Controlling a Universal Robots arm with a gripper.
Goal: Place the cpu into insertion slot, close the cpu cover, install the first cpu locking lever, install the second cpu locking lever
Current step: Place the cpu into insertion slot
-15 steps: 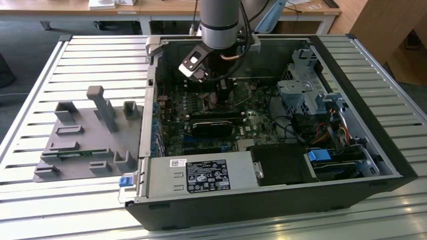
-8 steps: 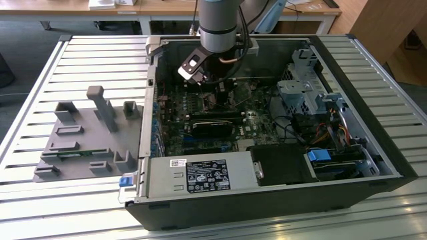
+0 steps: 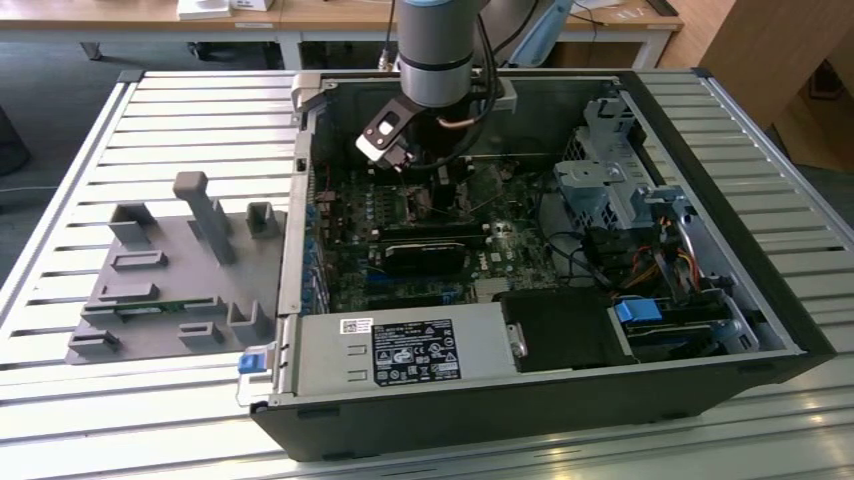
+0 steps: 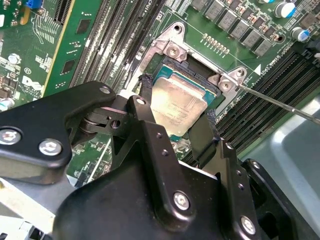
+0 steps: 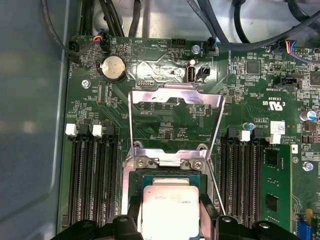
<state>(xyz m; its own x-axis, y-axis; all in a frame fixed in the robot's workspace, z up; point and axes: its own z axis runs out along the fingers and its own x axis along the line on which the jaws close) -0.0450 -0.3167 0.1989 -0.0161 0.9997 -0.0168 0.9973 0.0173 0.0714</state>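
The fingers [image 4: 146, 97] are clamping the cpu [image 4: 177, 102] by two opposite edges, one finger pressing on each side. The chip is lying flat between them, its silvery top facing the wrist. It is sitting squarely over the socket [image 4: 199, 75], whose dark rim is showing just past the chip's far edges. The pictures are not showing whether the chip is already resting in the socket or hanging just above it.

Being square, the chip is offering no long axis. Its sides are running roughly in line with the socket's sides, so the gap that counts, if any, is judged to be straight down from the fingers rather than sideways.

In the first wrist view the cpu cover [image 5: 176, 95] is standing swung back beyond the socket, clear of the chip, with the green board showing through its window. A thin locking lever [image 4: 280, 102] is sticking out from the socket's corner, unlatched, and passing over the memory slots [image 5: 92, 180]. The computer case [image 3: 534, 400] is lying open on the slatted counter [image 3: 80, 180].
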